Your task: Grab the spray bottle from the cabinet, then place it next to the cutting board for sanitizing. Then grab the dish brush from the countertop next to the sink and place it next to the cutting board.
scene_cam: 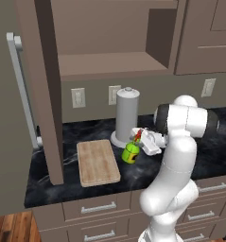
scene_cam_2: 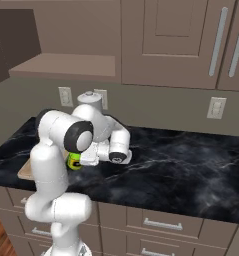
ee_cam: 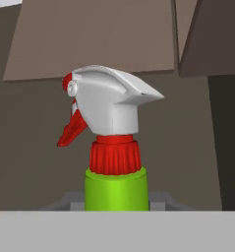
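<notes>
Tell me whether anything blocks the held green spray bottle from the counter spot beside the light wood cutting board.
Nothing visible does. The green spray bottle, clamped in the gripper, hangs just right of the light wood cutting board, with bare black marble countertop between them. The grey paper-towel cylinder stands behind.

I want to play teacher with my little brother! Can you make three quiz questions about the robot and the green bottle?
1. True or false: the spray bottle lies flat on the cutting board.
2. What stands just behind the bottle on the countertop? A) a toaster B) a grey paper-towel cylinder C) a kettle
3. Fill in: the cabinet door is swung ____.

Key:
1. False. It hangs just above the black counter, just right of the board, with the gripper at its neck and a finger on each side.
2. B
3. open
</notes>
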